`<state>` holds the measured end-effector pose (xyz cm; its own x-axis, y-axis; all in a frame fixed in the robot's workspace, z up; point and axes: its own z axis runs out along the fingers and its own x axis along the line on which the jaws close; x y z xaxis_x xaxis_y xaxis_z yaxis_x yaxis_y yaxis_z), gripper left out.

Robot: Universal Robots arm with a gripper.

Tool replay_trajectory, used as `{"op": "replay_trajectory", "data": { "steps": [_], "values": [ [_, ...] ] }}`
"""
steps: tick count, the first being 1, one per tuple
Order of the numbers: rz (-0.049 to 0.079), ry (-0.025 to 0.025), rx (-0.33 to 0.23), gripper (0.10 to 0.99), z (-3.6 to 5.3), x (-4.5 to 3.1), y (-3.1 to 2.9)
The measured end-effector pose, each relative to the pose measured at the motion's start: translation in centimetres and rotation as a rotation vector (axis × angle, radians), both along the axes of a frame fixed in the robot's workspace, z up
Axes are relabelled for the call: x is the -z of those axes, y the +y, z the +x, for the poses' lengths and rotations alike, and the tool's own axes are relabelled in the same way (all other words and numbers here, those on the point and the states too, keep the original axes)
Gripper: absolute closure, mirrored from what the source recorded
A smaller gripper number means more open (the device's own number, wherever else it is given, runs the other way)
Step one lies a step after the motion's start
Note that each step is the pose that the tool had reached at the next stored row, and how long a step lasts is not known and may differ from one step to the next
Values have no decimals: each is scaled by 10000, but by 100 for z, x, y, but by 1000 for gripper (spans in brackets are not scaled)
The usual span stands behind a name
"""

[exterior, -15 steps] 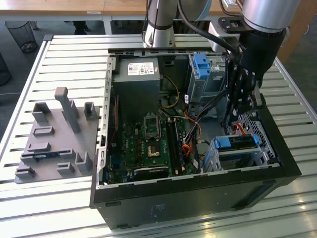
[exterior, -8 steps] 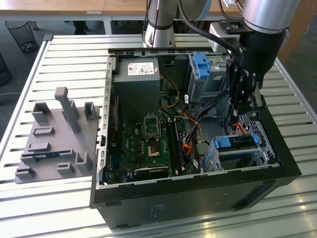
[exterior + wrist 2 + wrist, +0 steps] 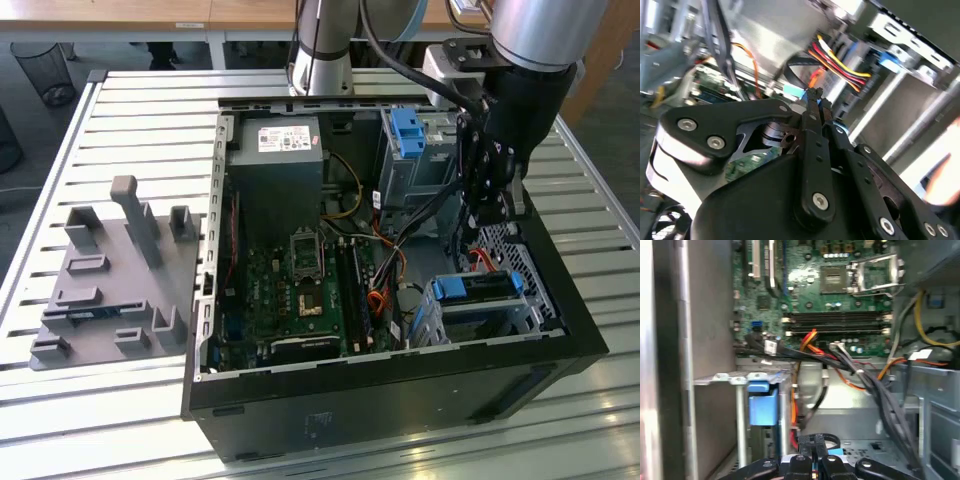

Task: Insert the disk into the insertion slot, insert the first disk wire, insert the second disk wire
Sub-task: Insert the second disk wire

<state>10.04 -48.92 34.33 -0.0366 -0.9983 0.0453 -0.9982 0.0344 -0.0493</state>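
The open computer case [image 3: 400, 390] lies on its side on the slatted metal worktop [image 3: 130, 100]. The arm reaches down into the case on the exterior view's right, and the claw [image 3: 490, 205] hangs inside among the cables, above the low drive cage.

The claw's fingers [image 3: 812, 107] are pressed together in both wrist views. A small light-blue part [image 3: 794, 91] sits right at their tips; whether it is gripped cannot be told.

The disk [image 3: 478, 287], framed by its blue carrier rail, is seated in the insertion slot [image 3: 485, 315], the low perforated cage at the near corner of the case on the exterior view's right. The first wrist view shows the blue rail end [image 3: 762, 405] standing in the cage frame.

A bundle of black, red and orange wires [image 3: 850, 370] runs across the motherboard [image 3: 300, 290] edge toward the cage. The taller grey bay [image 3: 410, 165] with its blue latch stands farther back. A grey fixture block [image 3: 115, 275] rests on the worktop, at the exterior view's left, apart from the case.
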Motion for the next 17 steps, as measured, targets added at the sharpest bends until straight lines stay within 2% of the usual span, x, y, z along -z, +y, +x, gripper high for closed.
{"op": "replay_trajectory", "data": {
  "steps": [1, 5, 7, 12, 17],
  "values": [
    [133, -1, 0, 937, 0, 3, 0],
    [139, 0, 0, 937, 0, 20, -17],
    [140, 0, -3, 937, 1, 31, -64],
    [170, 0, -1, 937, 0, 56, -223],
    [209, -1, -20, 937, 0, 66, -299]
  ]
}}
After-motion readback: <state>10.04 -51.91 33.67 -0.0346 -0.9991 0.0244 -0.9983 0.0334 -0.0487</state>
